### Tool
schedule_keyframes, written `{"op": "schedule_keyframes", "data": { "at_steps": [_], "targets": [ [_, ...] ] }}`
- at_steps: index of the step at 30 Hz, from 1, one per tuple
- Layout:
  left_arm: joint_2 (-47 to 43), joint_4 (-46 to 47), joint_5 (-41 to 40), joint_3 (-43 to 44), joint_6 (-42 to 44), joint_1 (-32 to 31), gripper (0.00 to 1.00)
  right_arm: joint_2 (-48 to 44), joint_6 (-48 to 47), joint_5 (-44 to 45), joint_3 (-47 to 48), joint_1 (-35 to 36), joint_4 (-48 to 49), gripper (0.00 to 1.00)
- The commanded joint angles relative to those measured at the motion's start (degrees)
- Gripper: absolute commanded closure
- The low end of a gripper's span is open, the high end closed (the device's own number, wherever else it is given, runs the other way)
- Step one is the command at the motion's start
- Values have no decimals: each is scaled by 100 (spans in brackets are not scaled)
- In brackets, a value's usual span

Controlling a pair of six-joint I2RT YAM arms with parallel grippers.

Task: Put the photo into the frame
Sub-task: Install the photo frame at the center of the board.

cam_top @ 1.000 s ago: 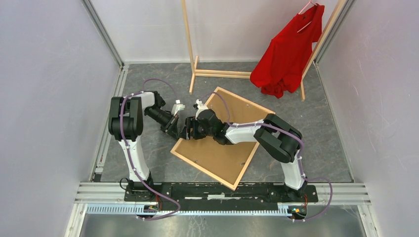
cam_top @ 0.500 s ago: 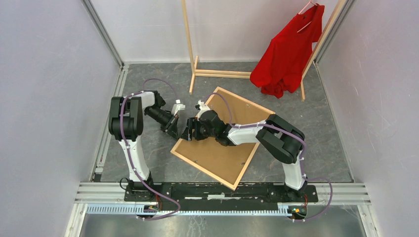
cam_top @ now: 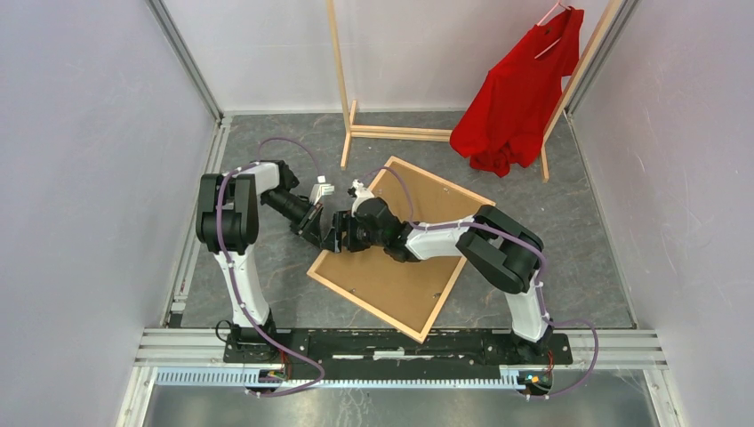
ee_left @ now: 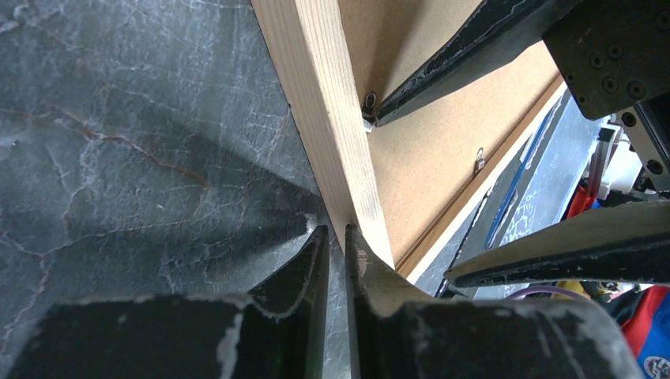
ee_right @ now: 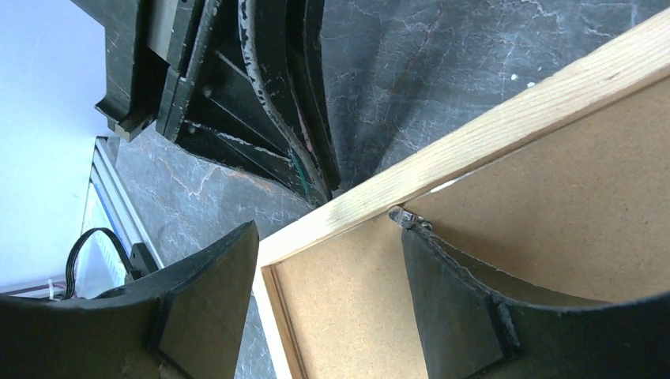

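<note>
At the tabletop's centre, your frame lies face down, board up. Your right gripper gapes wide astride its left rail, one finger at a clip. Your left gripper, fingers nearly together, touches the rail's outer side.

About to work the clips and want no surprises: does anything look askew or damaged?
The frame lies back up, skewed diagonal to the table edges, with its brown backing board showing. Nothing looks broken or spilled.
</note>
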Motion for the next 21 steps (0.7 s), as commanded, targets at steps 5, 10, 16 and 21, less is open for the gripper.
{"op": "schedule_keyframes", "data": {
  "at_steps": [5, 10, 16, 21],
  "targets": [
    [139, 52, 181, -130, 214, -56, 81, 242, 65, -51, 256, 57, -126, 26],
    [115, 51, 181, -133, 220, -54, 82, 312, 84, 13, 293, 51, -126, 26],
    [103, 57, 185, -182, 234, -65, 83, 376, 153, 15, 351, 52, -122, 26],
    [82, 54, 149, -201, 254, -59, 83, 284, 187, -17, 292, 48, -39, 26]
  ]
}}
